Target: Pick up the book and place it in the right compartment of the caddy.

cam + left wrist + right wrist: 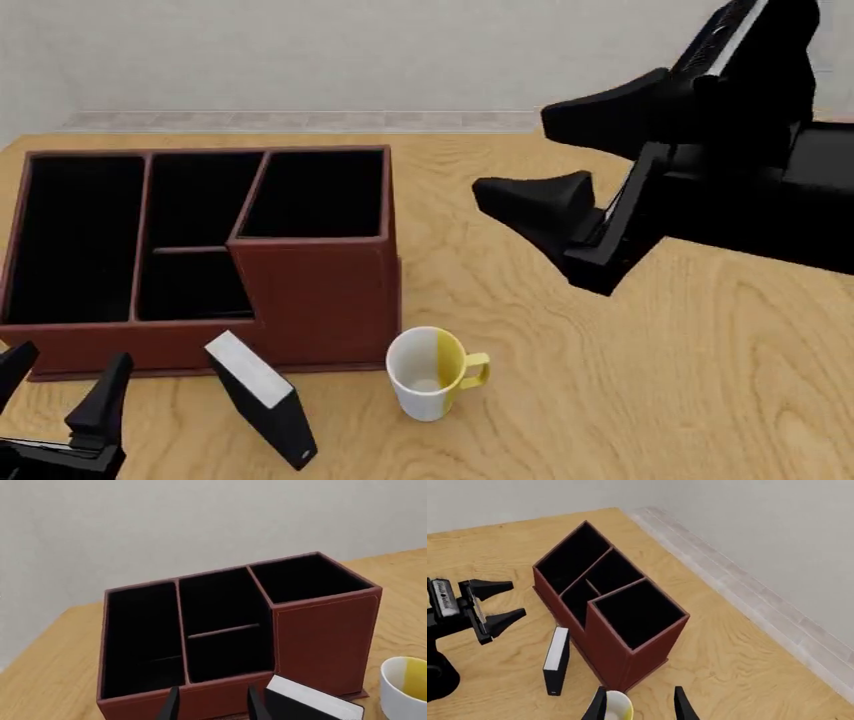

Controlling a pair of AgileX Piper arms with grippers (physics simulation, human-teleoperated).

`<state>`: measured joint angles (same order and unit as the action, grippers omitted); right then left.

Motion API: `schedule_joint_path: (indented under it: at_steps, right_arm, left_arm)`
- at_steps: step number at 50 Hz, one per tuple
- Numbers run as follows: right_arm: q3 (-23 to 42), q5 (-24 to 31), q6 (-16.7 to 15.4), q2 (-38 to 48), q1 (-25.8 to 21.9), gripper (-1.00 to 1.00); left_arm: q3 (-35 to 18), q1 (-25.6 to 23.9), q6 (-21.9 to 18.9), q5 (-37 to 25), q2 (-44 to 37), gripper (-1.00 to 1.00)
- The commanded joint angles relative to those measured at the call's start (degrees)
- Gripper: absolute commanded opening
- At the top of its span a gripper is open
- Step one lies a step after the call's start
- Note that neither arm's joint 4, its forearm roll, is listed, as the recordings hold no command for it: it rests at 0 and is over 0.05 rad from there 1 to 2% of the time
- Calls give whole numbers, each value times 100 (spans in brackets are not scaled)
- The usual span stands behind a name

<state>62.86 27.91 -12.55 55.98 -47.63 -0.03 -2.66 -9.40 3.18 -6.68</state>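
The reddish-brown caddy (pixel 314 290) stands at the table's left, and its tall right compartment (pixel 320 190) is black inside and holds nothing. The black book (pixel 260 400) with white page edges stands on edge just in front of the caddy; it also shows in both wrist views: book (pixel 313 700), book (pixel 556 660). My left gripper (pixel 60 385) is open, low near the front edge, left of the book and holding nothing. High over the right half of the table, my right gripper (pixel 514 153) is open, far from the book.
A white mug (pixel 430 372) with a yellow side and handle stands right of the book, close to the caddy's front right corner. The caddy's lower left and middle sections (pixel 143 640) hold nothing. A pale wall (pixel 334 60) runs along the table's far edge.
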Motion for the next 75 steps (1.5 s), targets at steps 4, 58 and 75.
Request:
schedule_joint_path:
  at_steps: [4, 58, 75]
  right_arm:
    - [799, 296, 310, 788, -575, 100]
    - [1010, -178, 962, 2660, -1753, 100]
    - [1021, -329, 1007, 3016, -1863, 100]
  left_arm:
    - [0, -72, -248, 290, -483, 100]
    - [1, -206, -399, 318, -561, 100]
    - [2, -215, -440, 253, -445, 100]
